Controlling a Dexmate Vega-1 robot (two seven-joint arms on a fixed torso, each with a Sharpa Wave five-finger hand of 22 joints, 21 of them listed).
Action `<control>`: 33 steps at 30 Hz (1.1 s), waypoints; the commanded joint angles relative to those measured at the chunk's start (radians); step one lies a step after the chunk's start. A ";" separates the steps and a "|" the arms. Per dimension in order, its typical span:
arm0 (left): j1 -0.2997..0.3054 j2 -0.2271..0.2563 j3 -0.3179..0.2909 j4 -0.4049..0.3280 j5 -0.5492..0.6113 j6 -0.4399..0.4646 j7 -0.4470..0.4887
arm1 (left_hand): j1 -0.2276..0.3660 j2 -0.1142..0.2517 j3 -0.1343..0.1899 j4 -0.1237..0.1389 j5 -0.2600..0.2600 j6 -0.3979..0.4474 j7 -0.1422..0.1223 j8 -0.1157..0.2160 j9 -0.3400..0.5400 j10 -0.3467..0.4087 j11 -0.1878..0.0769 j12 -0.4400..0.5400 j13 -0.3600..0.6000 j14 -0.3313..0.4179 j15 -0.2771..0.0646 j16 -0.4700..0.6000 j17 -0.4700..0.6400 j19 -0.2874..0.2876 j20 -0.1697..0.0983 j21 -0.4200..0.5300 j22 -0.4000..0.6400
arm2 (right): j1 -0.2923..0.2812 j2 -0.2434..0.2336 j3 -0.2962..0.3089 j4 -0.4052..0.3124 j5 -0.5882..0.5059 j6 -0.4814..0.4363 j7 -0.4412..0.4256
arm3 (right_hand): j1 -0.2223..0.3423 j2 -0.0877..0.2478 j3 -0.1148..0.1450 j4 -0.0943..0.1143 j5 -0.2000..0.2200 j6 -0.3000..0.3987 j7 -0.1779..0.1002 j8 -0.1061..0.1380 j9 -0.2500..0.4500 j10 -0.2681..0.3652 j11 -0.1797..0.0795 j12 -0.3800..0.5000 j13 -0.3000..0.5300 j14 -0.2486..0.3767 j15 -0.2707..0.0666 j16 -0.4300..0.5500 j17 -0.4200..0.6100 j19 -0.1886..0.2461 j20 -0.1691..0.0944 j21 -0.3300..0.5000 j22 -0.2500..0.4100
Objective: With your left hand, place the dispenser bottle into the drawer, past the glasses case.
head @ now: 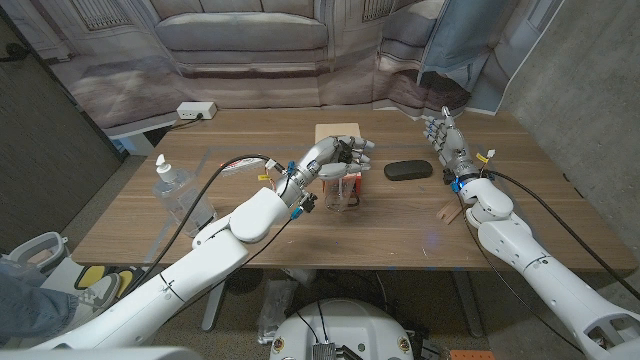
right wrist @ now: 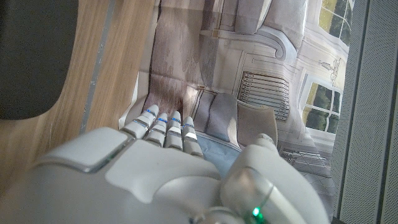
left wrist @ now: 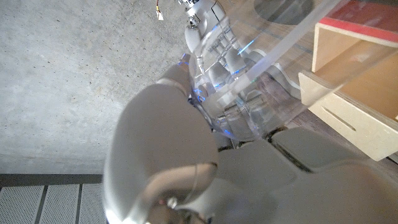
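Clear cup [head: 341,190] gripped by left hand [head: 335,155] beside drawer [head: 337,136]; right hand [head: 447,142] open, fingers extended, holding nothing.

Wooden table [head: 250,215] and what sits on it

A dispenser bottle [head: 168,180] stands near its left edge, a black glasses case [head: 408,170] right of centre, a white power strip [head: 196,111] at the far-left corner.

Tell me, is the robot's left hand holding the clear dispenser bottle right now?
No, the clear plastic dispenser bottle stands alone near the wooden table's left edge, while the left hand is over by the small wooden drawer box.
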 commanded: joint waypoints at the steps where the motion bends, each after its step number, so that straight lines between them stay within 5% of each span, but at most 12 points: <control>1: -0.021 0.001 -0.004 0.011 -0.012 -0.019 -0.022 | 0.093 0.102 0.000 0.005 0.001 0.011 -0.001 0.005 0.005 0.011 0.002 0.000 0.003 0.010 -0.014 -0.003 0.002 -0.005 -0.001 0.006 0.001 | -0.004 -0.004 0.002 -0.006 -0.001 -0.005 -0.006 | 0.003 0.008 -0.005 -0.001 -0.004 0.002 -0.006 0.003 0.004 0.005 -0.002 -0.004 0.006 0.002 -0.001 0.002 0.005 0.005 -0.003 -0.003 0.004; 33: -0.077 -0.047 -0.015 0.042 0.081 -0.019 0.049 | 0.079 0.100 0.006 0.007 0.001 0.015 -0.012 0.004 0.010 0.017 -0.007 -0.002 0.015 0.005 -0.015 -0.012 0.010 -0.025 0.001 0.018 -0.001 | 0.036 0.017 -0.011 0.056 -0.001 0.008 0.024 | 0.004 0.010 -0.007 -0.003 -0.004 0.002 -0.006 0.003 0.004 0.006 -0.003 -0.004 0.006 0.005 -0.002 0.003 0.005 0.005 -0.005 -0.003 0.004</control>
